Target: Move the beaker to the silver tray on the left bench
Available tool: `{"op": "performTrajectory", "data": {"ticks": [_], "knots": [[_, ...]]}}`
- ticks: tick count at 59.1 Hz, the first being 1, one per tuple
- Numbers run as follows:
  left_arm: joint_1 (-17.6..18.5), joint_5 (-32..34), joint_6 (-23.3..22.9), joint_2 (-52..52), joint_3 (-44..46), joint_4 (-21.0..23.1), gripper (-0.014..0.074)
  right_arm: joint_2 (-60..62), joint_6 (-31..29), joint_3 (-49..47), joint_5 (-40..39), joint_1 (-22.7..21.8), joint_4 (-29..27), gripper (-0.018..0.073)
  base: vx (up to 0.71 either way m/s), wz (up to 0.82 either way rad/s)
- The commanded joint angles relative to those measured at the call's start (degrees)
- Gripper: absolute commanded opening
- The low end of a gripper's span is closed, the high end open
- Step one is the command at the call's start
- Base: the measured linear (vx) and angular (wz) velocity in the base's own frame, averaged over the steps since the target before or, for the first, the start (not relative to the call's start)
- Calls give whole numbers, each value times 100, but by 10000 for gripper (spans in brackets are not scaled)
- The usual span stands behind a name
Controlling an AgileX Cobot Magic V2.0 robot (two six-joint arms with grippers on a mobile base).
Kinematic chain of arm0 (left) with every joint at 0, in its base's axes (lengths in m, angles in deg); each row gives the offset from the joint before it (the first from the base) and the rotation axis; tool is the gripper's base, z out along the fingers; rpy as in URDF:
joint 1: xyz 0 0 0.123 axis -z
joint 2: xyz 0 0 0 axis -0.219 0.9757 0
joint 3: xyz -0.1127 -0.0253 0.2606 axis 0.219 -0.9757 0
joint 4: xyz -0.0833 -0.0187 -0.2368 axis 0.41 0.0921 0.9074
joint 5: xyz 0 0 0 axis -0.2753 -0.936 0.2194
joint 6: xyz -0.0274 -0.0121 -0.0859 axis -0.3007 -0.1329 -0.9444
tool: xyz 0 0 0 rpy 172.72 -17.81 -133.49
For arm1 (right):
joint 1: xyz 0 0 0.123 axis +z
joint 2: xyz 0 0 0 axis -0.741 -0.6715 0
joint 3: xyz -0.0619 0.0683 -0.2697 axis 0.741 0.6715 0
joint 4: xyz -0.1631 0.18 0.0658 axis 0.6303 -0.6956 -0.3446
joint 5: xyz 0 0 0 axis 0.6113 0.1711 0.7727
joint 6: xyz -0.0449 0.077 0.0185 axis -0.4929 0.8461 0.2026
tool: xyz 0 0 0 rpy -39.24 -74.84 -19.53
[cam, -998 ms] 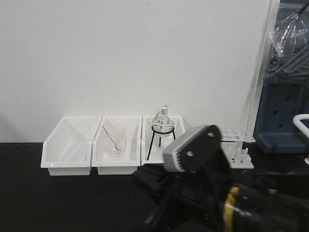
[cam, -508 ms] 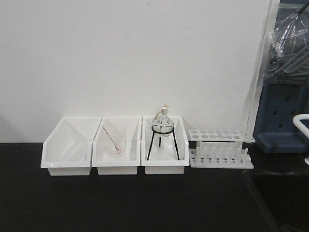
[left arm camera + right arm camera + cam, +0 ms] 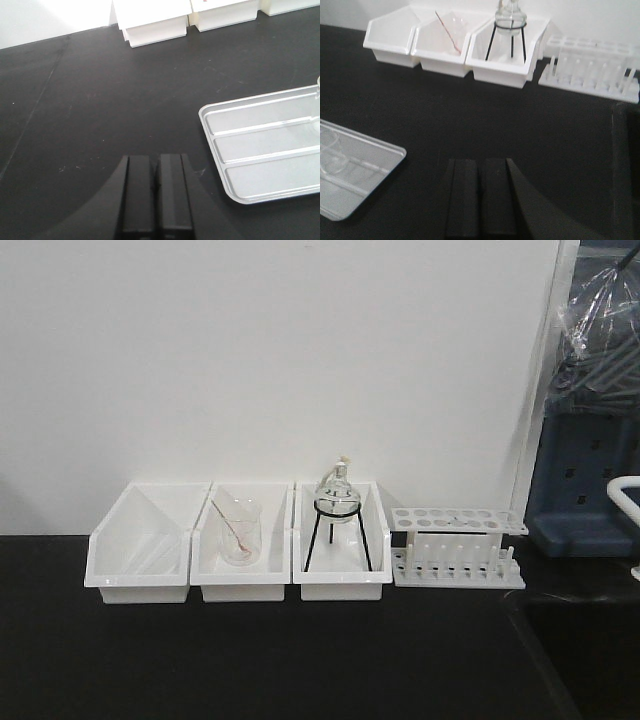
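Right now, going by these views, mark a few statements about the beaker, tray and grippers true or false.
1. The beaker sits inside the silver tray. True.
2. The left gripper is shut and holds nothing. True.
3. The right gripper grips the beaker. False: it is shut and empty, clear of the tray.
4. The round flask on a tripod stands in the leftmost white bin. False: it stands in the rightmost bin.

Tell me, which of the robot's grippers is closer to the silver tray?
Probably the left, though it's close. The left gripper sits just left of the silver tray, jaws shut. The right gripper sits right of it across bare bench, also shut.
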Motion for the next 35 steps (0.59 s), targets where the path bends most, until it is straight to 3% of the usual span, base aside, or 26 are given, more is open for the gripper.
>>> {"op": "performTrajectory", "data": {"ticks": [1,7,11,15,21,30,35], "knots": [[39,474,-11,-43,-114,6,1,-2,-1868,-174,-295,-382,-1457,-11,0,0],[39,474,-11,-43,-114,6,1,3,-3809,-174,-557,-990,-3107,-11,0,0],[39,474,-11,-43,-114,6,1,87,-4505,-146,-790,-1411,-3718,-11,0,0],[39,474,-11,-43,-114,6,1,312,-4515,8,-1143,-1799,-3789,-11,0,0],[39,474,-11,-43,-114,6,1,873,-4047,472,-1611,-2499,-3623,-11,0,0],[39,474,-11,-43,-114,6,1,2021,-3469,1333,-1713,-3510,-3372,-11,0,0],[39,474,-11,-43,-114,6,1,2695,-3431,1809,-1707,-3821,-3334,-11,0,0]]}}
